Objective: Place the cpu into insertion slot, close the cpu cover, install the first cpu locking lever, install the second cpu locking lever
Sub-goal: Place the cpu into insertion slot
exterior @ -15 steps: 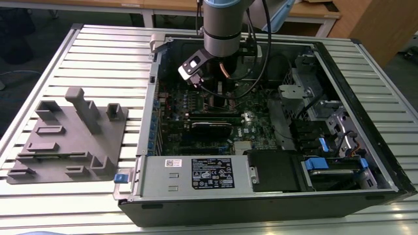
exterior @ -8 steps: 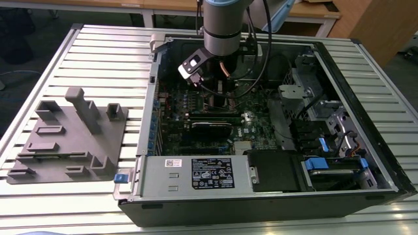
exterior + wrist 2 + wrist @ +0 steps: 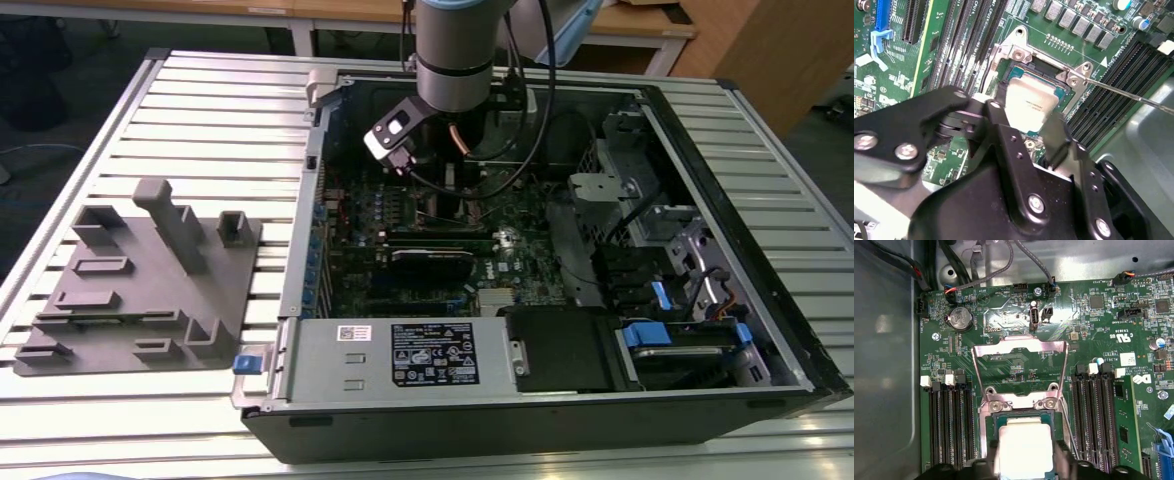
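Your gripper (image 3: 1029,120) sits closest in the second wrist view. Its two black fingers (image 3: 999,117) stand open on either side of the cpu (image 3: 1031,100), so I read it as having released the chip. The cpu is in the insertion slot (image 3: 1044,67); I cannot tell whether it is fully seated. I would judge the placing step done.

Keep the chip flat and square to the socket rim. In the first wrist view its edges run parallel to the slot's frame, which is what you want. Leave it without any sideways push, since the contacts beneath would likely bend under a skewed load. Close the cover only when all four sides sit level.

Beyond the slot the cpu cover (image 3: 1051,347) is swung open, clear of the chip. A thin locking lever (image 3: 1124,92) angles away alongside the memory slots (image 3: 946,425).
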